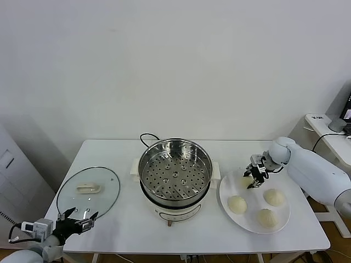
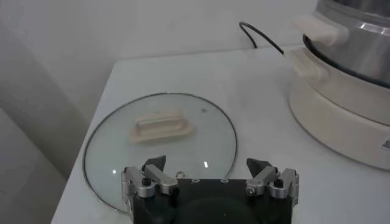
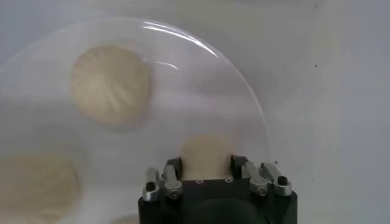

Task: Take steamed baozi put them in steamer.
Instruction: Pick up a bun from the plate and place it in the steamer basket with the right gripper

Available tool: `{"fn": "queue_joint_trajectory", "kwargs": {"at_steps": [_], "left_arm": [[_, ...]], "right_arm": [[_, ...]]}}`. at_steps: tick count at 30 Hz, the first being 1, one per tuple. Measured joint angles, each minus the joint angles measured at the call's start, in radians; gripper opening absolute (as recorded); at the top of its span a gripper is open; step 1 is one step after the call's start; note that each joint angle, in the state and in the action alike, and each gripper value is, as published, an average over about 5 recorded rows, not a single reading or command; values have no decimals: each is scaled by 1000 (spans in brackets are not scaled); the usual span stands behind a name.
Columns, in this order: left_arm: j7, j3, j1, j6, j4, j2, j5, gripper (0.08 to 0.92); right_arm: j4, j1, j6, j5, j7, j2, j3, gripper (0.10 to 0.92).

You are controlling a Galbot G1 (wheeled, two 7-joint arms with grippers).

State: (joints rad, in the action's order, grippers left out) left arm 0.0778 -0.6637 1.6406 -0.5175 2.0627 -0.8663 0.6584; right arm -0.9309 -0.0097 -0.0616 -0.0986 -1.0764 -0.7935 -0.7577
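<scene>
We see our right tool (image 1: 254, 176) pinching one bun (image 3: 206, 156) on the plate (image 1: 279, 222), right of the steamer (image 1: 175, 170); it looks smooth, cream-white, domed. Our left tool (image 1: 77, 218) hangs spread by the bench's near-left edge.

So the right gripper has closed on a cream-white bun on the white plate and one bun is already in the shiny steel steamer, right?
Not quite: the round shiny steel steamer is empty, as the head view shows. The right gripper has indeed closed on a cream-white bun on the flat white plate.
</scene>
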Motion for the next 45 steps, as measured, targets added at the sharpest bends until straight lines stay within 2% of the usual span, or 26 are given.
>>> {"fn": "queue_joint_trajectory", "kwargs": {"at_steps": [15,26,37,45], "left_arm": [[4,-2,2,-11,8,9,-6,823],[4,0,-4,-12,6,17,-9,823],[4,-2,-6,-14,8,17,-9,823],[4,0,-5,-15,10,14,-12,823]], "right_arm": [[-178,287,-62,166,-55,103,-199,481],[-203,494,-284,240,-65,-13,-289,484],[-142,539,-580,173,-63,-236,-270,484],[-141,518,-697,34,-55,-340,-245,486]]}}
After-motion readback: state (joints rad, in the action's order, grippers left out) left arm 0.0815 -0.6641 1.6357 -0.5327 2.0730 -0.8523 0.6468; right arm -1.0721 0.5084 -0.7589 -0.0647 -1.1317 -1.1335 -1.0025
